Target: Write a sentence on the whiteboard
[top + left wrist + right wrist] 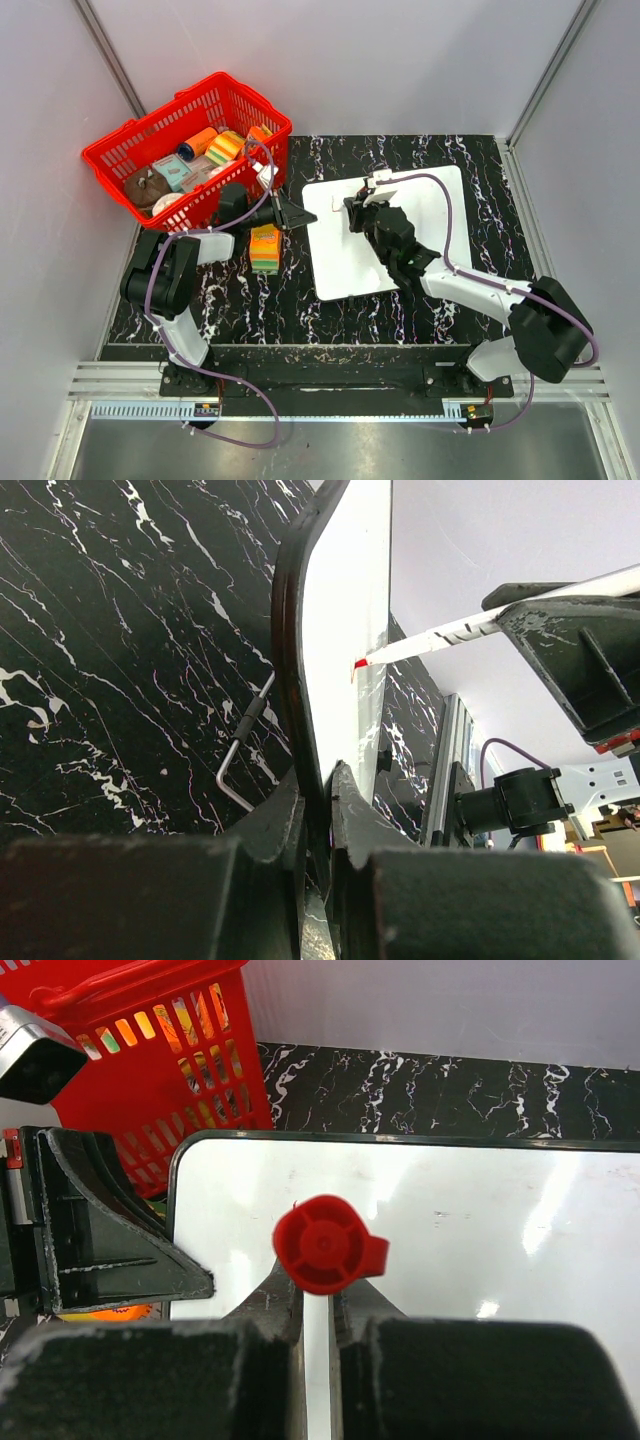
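Red basket (150, 115), striped block (264, 247) beside whiteboard (340, 260)

The top camera is looking down over the whole table (480, 160). Both wrist cameras are sitting close, left facing rightward, right facing the far wall (450, 1000), sharing the whiteboard (340, 260).

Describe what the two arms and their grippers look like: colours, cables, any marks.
Both the left arm and the right arm have bulky black joint housings joined by white links, and a purple cable loops along each. The left gripper and the right gripper are black, each with two flat tapering fingers, their surfaces scuffed with pale wear marks.
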Tool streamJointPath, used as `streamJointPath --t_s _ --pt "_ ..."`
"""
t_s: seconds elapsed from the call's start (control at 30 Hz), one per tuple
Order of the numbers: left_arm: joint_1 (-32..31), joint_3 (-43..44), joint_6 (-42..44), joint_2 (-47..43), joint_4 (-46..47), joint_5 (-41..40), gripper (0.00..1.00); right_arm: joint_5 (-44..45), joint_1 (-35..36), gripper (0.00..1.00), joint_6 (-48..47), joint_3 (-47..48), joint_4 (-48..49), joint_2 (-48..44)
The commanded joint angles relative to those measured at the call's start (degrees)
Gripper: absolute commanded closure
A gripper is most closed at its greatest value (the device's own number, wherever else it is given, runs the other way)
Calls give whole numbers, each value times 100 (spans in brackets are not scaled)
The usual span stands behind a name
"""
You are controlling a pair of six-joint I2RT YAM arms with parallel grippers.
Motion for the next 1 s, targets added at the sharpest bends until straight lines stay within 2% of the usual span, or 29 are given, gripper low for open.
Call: streamJointPath --t_s 0.0,0.13,0.23,0.4,0.97 --pt "-158 142 1003 -33 -100 -153 100 141 7 100 -116 -11 -141 -184" --pt "-158 134 1003 -33 -118 -153 100 -35 7 100 -19 -222 227 -483" --pt "-167 151 1021 -33 -126 -162 100 148 7 100 8 -354 421 -686" --pt "-176 134 1047 -68 -153 -171 100 448 -2 100 -115 -117 298 -528" --pt "-202 160 1100 -60 -223 -197 100 334 -160 100 -107 278 255 -176"
